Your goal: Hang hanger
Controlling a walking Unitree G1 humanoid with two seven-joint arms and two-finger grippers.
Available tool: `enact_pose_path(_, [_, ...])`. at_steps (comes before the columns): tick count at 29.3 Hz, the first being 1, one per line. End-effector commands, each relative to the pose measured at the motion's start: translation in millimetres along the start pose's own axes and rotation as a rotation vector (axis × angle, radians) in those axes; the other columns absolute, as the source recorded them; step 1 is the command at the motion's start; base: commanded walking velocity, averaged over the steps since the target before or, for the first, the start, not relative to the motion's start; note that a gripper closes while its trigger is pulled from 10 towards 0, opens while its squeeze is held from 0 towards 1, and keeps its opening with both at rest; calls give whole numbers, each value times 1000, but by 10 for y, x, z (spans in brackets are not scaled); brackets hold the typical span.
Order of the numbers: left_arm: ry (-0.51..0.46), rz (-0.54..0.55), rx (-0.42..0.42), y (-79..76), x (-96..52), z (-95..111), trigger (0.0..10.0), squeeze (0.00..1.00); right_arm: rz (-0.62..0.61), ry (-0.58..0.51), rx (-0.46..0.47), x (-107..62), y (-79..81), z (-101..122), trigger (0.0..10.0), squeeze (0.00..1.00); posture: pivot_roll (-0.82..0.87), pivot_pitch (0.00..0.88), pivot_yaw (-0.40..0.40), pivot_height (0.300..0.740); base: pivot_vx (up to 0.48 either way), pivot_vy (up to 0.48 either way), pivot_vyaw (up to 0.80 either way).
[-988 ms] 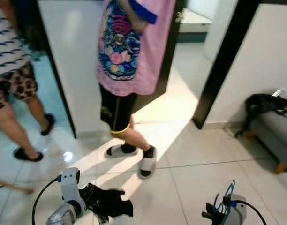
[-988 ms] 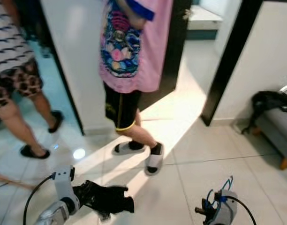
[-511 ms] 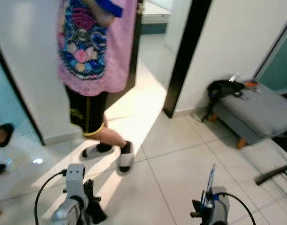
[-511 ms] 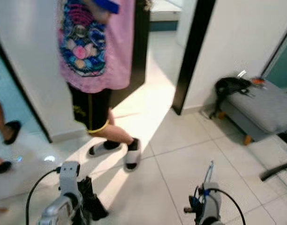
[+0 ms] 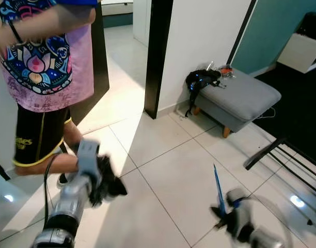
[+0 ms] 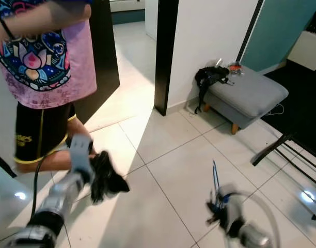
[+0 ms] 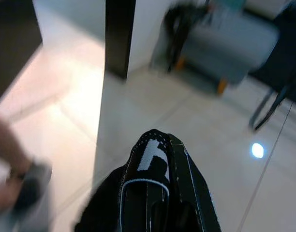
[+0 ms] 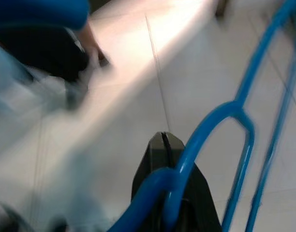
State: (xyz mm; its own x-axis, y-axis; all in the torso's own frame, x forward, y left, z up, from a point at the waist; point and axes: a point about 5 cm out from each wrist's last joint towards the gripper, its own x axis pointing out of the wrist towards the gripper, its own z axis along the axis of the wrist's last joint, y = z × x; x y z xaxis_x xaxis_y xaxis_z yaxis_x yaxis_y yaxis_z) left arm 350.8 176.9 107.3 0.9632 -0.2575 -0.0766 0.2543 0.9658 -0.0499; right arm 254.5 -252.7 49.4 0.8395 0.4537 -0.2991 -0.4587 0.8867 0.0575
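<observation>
Carrying, by the look of it, not yet hanging: right tool (image 8: 163, 145) clenched on the blue hanger (image 8: 244, 87), fingers pressed together with the wire wedged between them near its base, so that the hanger stands up and forward from the wrist, clear of the tiled floor (image 5: 173, 175) and ready to be hooked over something. Same hanger seen as a thin blue line rising above the blurred right arm in the head views. Left tool (image 7: 157, 166) likewise clenched, grasping a black garment (image 5: 107, 182) that drapes over the fingers and hangs loosely off the raised arm; probably kept up to stop it dragging. Standing just beyond that arm, a person in a pink printed shirt (image 5: 49, 62) and black shorts. Off to the right, a grey footstool (image 5: 240, 98) against the white wall with a dark bag (image 5: 200, 80) slumped on its near corner, and a black metal frame (image 5: 282, 155) low at the far right, possibly a drying rack and a likely target, though too little visible to tell. No open containers to report.
</observation>
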Motion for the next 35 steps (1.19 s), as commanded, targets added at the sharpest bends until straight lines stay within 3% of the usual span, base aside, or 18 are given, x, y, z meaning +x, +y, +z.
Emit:
enact_pose_path(1, [46, -14, -22, -30, -36, -110, 10000, 0, 64, -63, 42, -6, 34, 147, 10000, 0, 35, 101, -50, 740, 0, 0, 0])
enact_pose_path(2, [17, -37, -36, -107, -1, -23, 10000, 0, 171, -239, 139, -125, 37, 573, 10000, 0, 30, 99, -49, 740, 0, 0, 0])
enact_pose_path(3, [12, -44, -41, -129, 4, -6, 10000, 0, 226, -294, 168, -171, 72, 696, 10000, 0, 27, 98, -49, 740, 0, 0, 0])
enact_pose_path(8, [7, -52, -45, -152, 10, 9, 10000, 0, 298, -358, 210, -235, 124, 815, 10000, 0, 25, 97, -50, 740, 0, 0, 0])
enact_pose_path(10, [-20, -76, -64, -210, 39, 84, 10000, 0, 572, -571, 341, -489, 344, 1148, 10000, 0, 21, 98, -50, 740, 0, 0, 0])
enact_pose_path(11, [-20, -76, -64, -210, 39, 84, 10000, 0, 572, -571, 341, -489, 344, 1148, 10000, 0, 21, 98, -50, 740, 0, 0, 0])
enact_pose_path(12, [-37, -87, -77, -229, 53, 136, 10000, 0, 696, -628, 384, -579, 469, 1250, 10000, 0, 20, 99, -50, 740, 0, 0, 0])
enact_pose_path(14, [-37, -87, -77, -229, 53, 136, 10000, 0, 696, -628, 384, -579, 469, 1250, 10000, 0, 20, 99, -50, 740, 0, 0, 0])
enact_pose_path(15, [-57, -97, -89, -241, 64, 204, 10000, 0, 809, -672, 416, -655, 597, 1343, 10000, 0, 23, 103, -52, 740, 0, 0, 0])
enact_pose_path(17, [-57, -97, -89, -241, 64, 204, 10000, 0, 809, -672, 416, -655, 597, 1343, 10000, 0, 23, 103, -52, 740, 0, 0, 0])
enact_pose_path(18, [-77, -104, -109, -249, 70, 263, 10000, 0, 876, -689, 429, -682, 693, 1405, 10000, 0, 23, 104, -52, 740, 0, 0, 0])
enact_pose_path(20, [-77, -104, -109, -249, 70, 263, 10000, 0, 876, -689, 429, -682, 693, 1405, 10000, 0, 23, 104, -52, 740, 0, 0, 0])
enact_pose_path(21, [-89, -110, -122, -263, 74, 303, 10000, 0, 917, -693, 432, -685, 765, 1458, 10000, 0, 21, 107, -54, 740, 0, 0, 0])
enact_pose_path(35, [-101, -153, -162, -419, 67, 341, 10000, 0, 811, -531, 410, -572, 803, 1365, 10000, 0, 29, 113, -61, 740, 0, 0, 0])
